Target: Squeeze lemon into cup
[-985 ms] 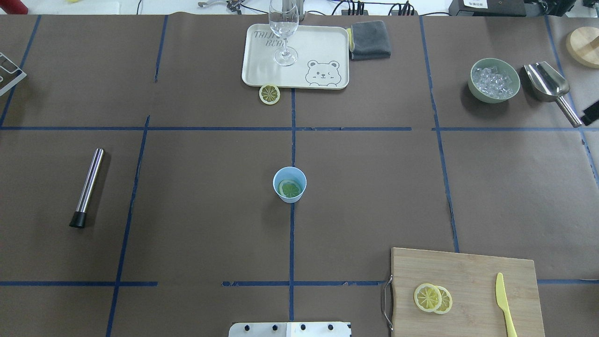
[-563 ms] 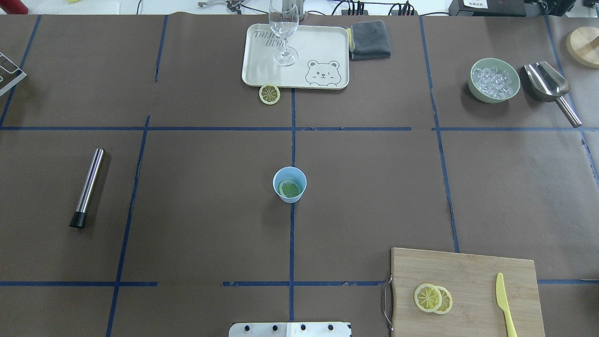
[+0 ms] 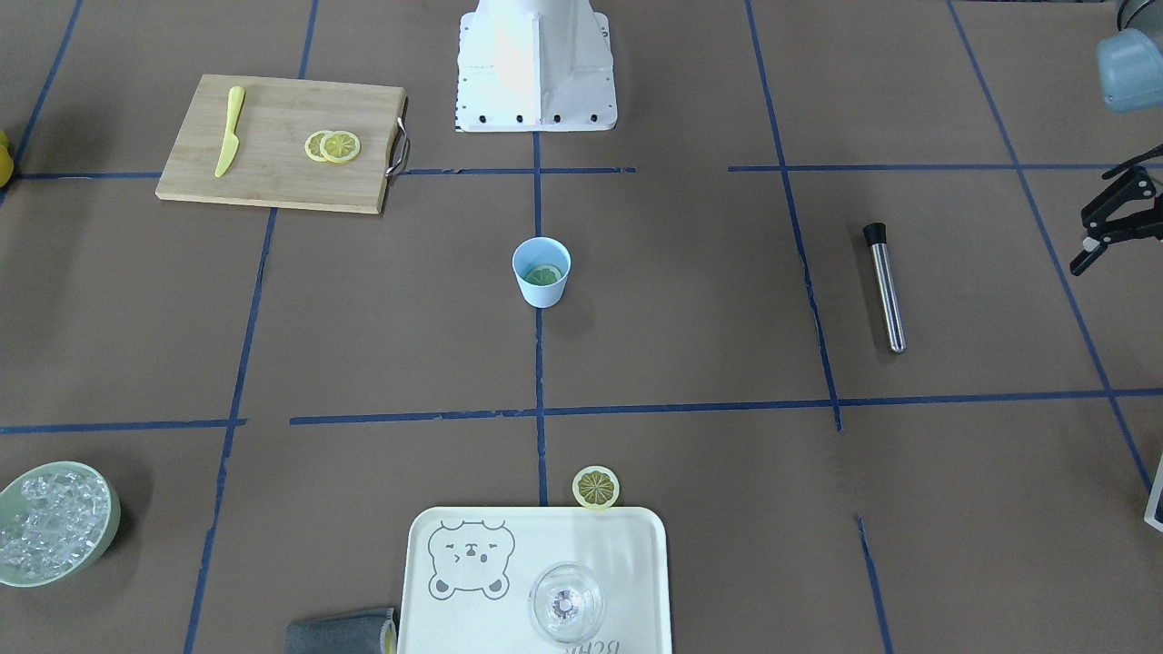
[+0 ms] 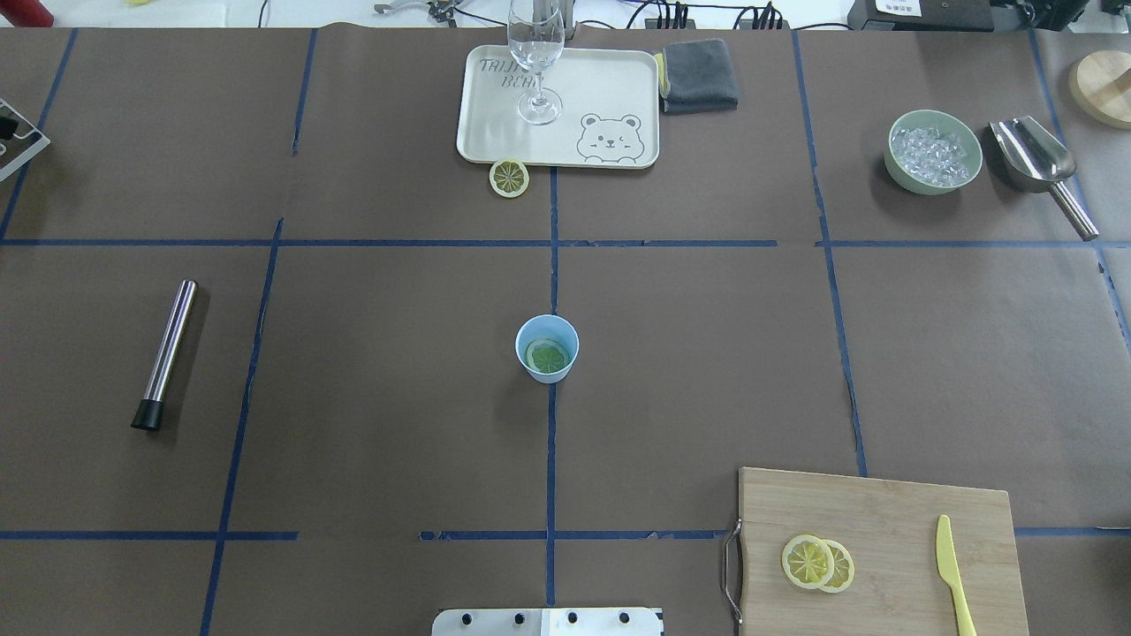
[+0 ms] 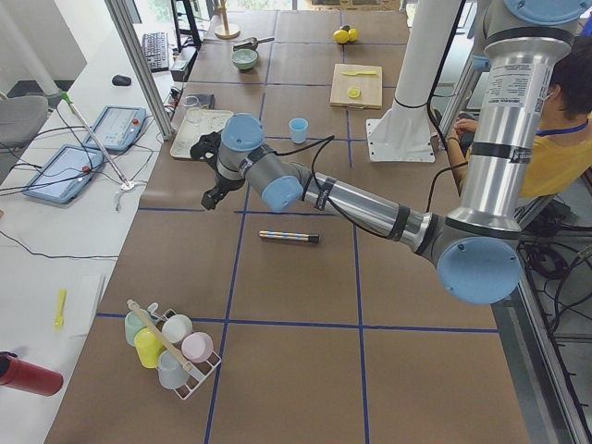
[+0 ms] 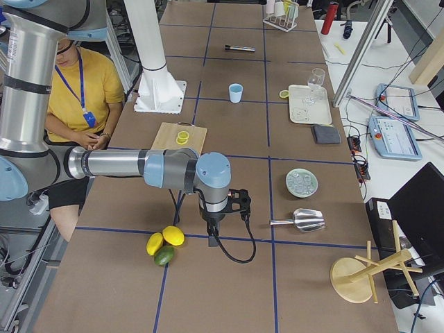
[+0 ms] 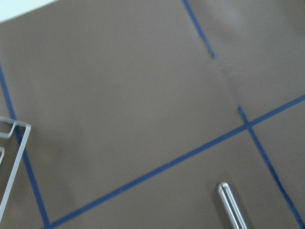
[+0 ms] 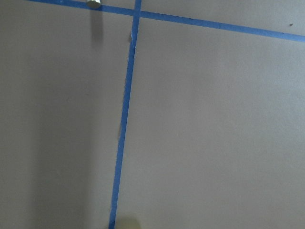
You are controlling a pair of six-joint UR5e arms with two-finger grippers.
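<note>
Left wrist cam, whole frame a bit soft. Brown paper cover (image 7: 124, 95) fills it. Steel rod (image 7: 232, 205) sits bottom right, lying on the paper. Only its rounded end is in frame; the rest is cut by the bottom edge.

- Long blue tape line (image 7: 157, 169) runs diagonally above-left of the rod tip, not touching it.
- Second tape line (image 7: 267, 160) passes right of the rod and crosses the first up-right of the tip. Further up it has a faded stretch.
- Wire rack corner (image 7: 21, 152) is well left of the rod, at the frame edge, crossing a third tape line (image 7: 36, 191).
- White strip (image 7: 14, 5) is in the top-left corner, farthest from the rod.
</note>
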